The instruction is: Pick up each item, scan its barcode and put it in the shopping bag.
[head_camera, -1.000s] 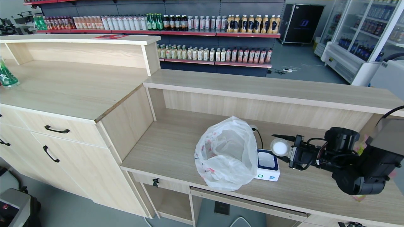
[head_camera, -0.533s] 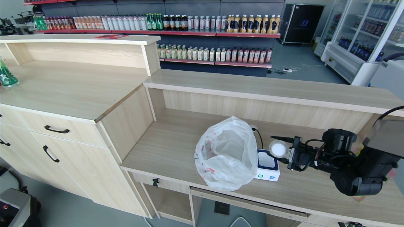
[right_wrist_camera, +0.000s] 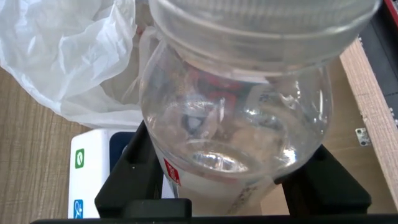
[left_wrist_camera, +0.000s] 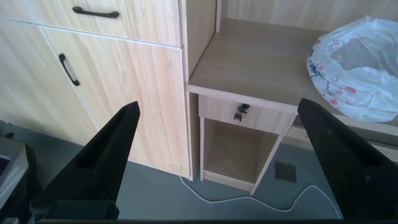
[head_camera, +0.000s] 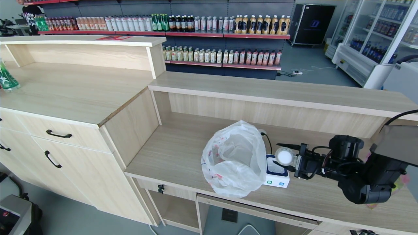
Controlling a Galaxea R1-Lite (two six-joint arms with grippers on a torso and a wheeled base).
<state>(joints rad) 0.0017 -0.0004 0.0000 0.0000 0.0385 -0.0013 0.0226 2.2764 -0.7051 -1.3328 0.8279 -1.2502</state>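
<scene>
counter (head_camera: 176, 147): light wood, with a lower desk surface below a raised ledge and a taller block with drawers to the left.
shopping bag (head_camera: 233, 160): thin white plastic with red print, standing open on the lower surface, its right side touching the scanner.
right gripper (head_camera: 281, 155): reaches in from the right just above the desk, its black fingers (right_wrist_camera: 130, 180) clamped on the clear bottle.
left gripper (left_wrist_camera: 219, 104): fingers spread wide with nothing between them, high in front of the counter's cabinet doors.
scanner (head_camera: 277, 179): white box with a dark blue top, flat on the desk between the bag and the right gripper.
clear bottle (head_camera: 284, 156): held upright, white cap up toward the head camera, over the scanner's right edge, near the bag.
green bottle (head_camera: 7, 78): on the taller block, far left.
</scene>
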